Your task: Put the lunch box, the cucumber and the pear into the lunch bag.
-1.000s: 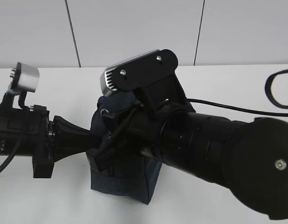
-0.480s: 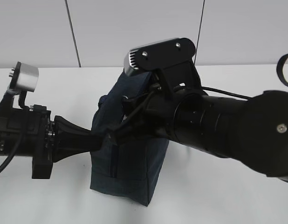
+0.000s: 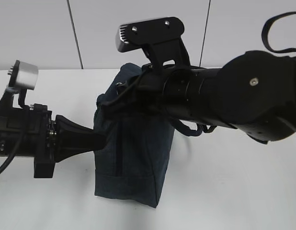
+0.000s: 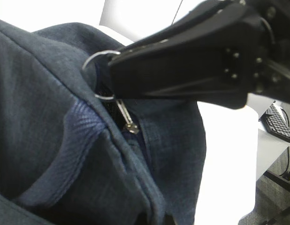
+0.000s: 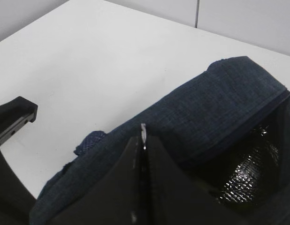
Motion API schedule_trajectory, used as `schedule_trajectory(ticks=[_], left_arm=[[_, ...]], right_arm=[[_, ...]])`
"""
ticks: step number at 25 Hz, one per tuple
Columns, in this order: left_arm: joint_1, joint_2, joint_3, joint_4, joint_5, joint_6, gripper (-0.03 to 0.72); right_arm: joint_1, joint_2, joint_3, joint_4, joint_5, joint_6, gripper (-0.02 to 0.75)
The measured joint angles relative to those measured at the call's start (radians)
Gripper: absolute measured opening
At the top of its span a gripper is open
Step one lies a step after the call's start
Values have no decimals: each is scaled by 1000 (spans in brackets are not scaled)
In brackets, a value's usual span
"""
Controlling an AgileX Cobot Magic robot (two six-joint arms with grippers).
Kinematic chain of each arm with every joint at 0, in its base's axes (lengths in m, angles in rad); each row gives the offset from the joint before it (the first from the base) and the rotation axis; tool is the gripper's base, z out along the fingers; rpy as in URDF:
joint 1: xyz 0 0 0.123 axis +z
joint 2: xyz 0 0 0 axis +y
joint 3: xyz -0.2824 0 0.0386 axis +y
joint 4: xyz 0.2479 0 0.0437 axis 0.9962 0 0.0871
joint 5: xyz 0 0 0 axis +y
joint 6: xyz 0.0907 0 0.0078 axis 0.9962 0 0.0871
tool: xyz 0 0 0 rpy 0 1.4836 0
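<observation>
Now | step: opening lunch bag (image 3: 133,158) zipper | right gripper (image 5: 142,140) pinching ring pull (image 4: 100,75) | left gripper (image 3: 102,141) pinching bag side | next: finish unzipping.

Exterior camera faces the lunch bag (image 3: 133,158) side-on, near. Both wrist cameras look along their pincers, close; all share the bag's top.

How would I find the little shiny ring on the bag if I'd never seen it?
Start at the dark navy lunch bag standing on the white table. Look at its top edge in the left wrist view, where the right gripper pinches. There hangs the silver ring pull, the only shiny metal ring on the cloth.
</observation>
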Motion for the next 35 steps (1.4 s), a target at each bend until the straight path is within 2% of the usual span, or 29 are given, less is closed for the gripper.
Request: schedule_trajectory(ticks=[8, 15, 21, 31, 35], left_arm=[[0, 0, -3, -2, -16, -10, -12], [0, 0, -3, -2, -25, -10, -13], [0, 0, -2, 39, -46, -21, -13], [-1, 0, -1, 40, -51, -30, -13], [-1, 0, 0, 47, -51, -57, -13]], right_arm=[[-68, 6, -4, 4, 69, -5, 6], [-82, 6, -6, 5, 93, -26, 6], [-94, -9, -10, 5, 209, -30, 6], [-101, -123, -14, 8, 418, -39, 6], [-101, -119, -14, 8, 373, -66, 6]])
